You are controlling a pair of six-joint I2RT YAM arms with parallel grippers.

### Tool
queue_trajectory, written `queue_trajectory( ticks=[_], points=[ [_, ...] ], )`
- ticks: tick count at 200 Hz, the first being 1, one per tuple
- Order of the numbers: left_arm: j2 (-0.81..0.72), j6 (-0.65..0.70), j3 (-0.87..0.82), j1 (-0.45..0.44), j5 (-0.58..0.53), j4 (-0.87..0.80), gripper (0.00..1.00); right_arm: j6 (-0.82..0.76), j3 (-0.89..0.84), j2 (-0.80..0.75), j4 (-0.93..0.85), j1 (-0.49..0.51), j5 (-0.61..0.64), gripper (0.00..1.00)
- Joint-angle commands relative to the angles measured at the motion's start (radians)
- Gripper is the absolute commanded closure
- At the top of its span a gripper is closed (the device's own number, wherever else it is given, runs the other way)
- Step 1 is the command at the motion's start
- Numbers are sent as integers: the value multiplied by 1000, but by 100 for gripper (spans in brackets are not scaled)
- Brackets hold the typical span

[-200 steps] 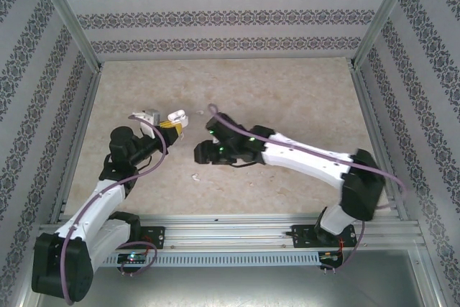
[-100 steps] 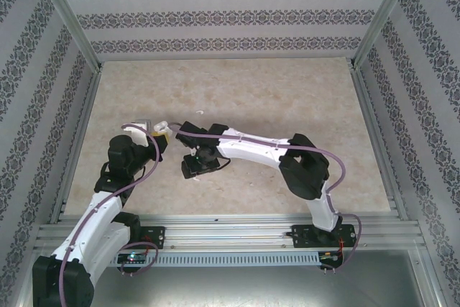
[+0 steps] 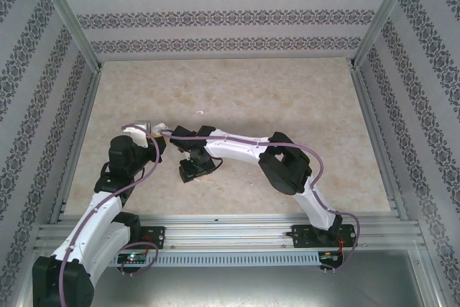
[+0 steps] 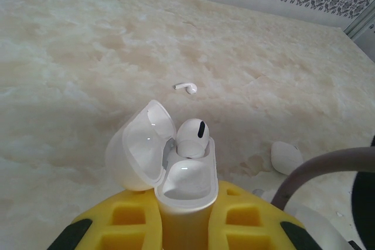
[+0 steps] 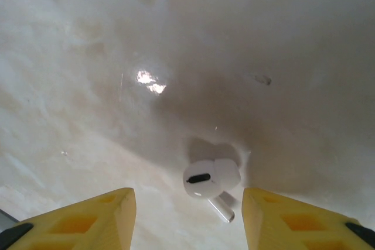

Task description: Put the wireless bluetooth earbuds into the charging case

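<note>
Right claw (image 5: pixel 186 196) half-open, holding nothing. 1 earbud (image 5: pixel 211 178) lies on the table (image 5: pixel 88 86) just below, between its fingers, stem slanting across the gap. Left claw (image 4: pixel 183 221) clamps the open charging case (image 4: pixel 187 182), 1 seated bud (image 4: pixel 192 136) inside. Your right arm is nearer.

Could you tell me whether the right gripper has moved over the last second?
Yes: the right gripper has shifted left and nearer the front rail, now open above an earbud.
</note>
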Motion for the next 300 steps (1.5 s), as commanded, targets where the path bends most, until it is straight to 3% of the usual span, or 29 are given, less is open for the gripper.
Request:
queue_trajectory(
  ticks=[1, 26, 103, 176, 223, 269, 300],
  points=[
    [-3, 16, -1, 11, -12, 2, 100, -38, 63, 39, -63, 7, 15, 49],
    [9, 22, 6, 10, -4, 2, 100, -45, 84, 50, -90, 10, 74, 51],
    [13, 20, 3, 11, 4, 3, 100, -77, 90, 91, -107, 22, 56, 52],
    [28, 14, 0, 10, 27, 15, 100, -40, 82, 84, -115, 16, 98, 69],
    [39, 2, -6, 11, 72, 45, 100, 45, -53, -46, -16, -25, 103, 76],
    [85, -35, -67, 11, 249, 308, 100, 149, -249, -258, 156, -81, 105, 79],
    [193, -86, -63, 5, 367, 516, 100, 152, -281, -404, 131, -94, 197, 80]
  ],
)
